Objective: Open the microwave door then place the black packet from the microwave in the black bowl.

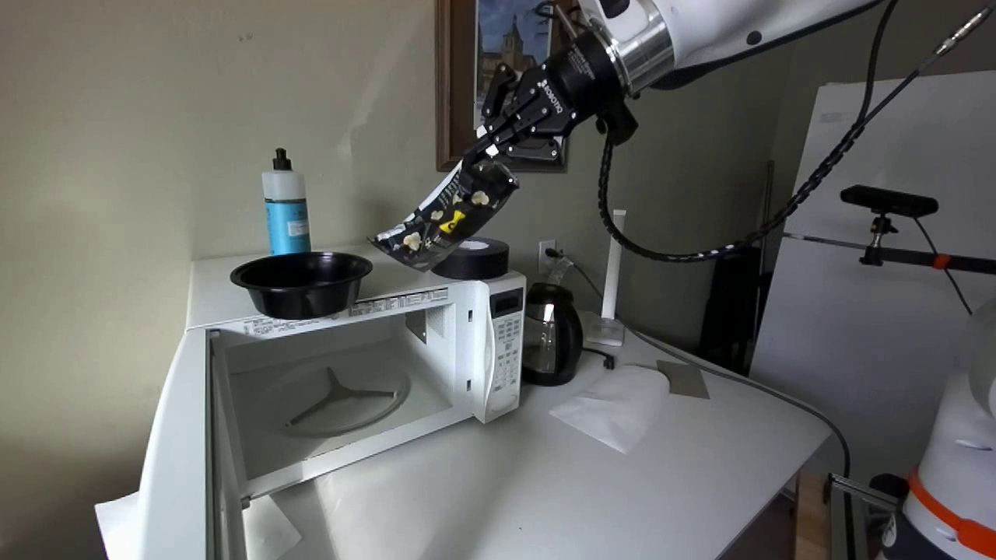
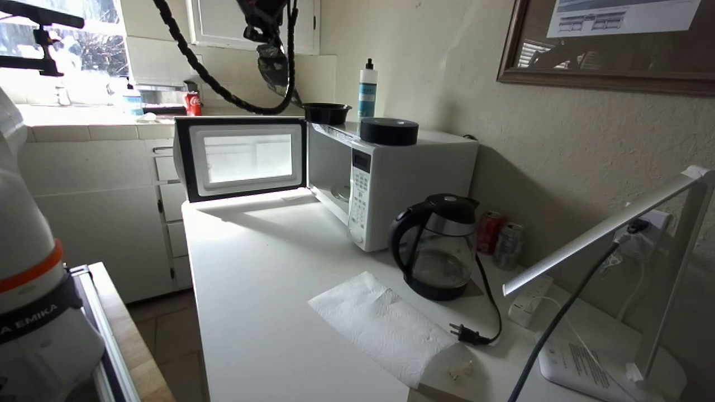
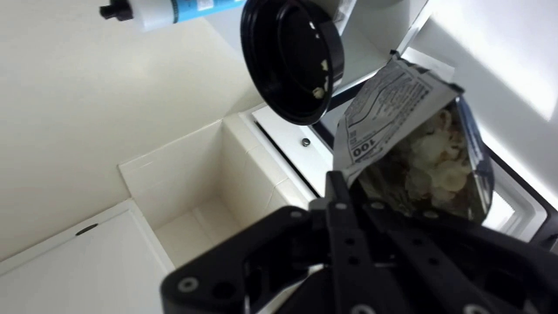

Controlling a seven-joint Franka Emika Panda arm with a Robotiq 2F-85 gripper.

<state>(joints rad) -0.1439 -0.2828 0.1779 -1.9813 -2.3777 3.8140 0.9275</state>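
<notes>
Already the door [image 2: 246,159] stood open, left of centre in an exterior view, and the packet [image 1: 451,218] was clear of the microwave [image 2: 416,173], where a turntable support [image 1: 342,390] showed inside. My gripper [image 1: 476,158] had the packet's upper end pinched tight, near the top centre of the frame, so by my judgement the opening and the taking out were done. The packet hung aslant, its low end pointing left toward the bowl [image 1: 303,297] on top of the microwave; in an exterior view a gap lay between them. What was left, I reckoned, was to carry it over the rim, lower it and let go. Some popcorn [image 3: 318,92] sat in the bowl, at the top centre of the wrist view.

In an exterior view the white tabletop [image 2: 262,290] ran to the bottom, bearing a kettle [image 2: 438,257] right of centre, a paper towel [image 2: 380,326] below it and a lamp [image 2: 603,230] at the right. A bottle [image 1: 288,222] and a round container [image 1: 472,260] shared the microwave's top with the bowl. A bright window [image 2: 100,61] stood at the upper left; a picture frame [image 2: 603,82] hung at the upper right.
</notes>
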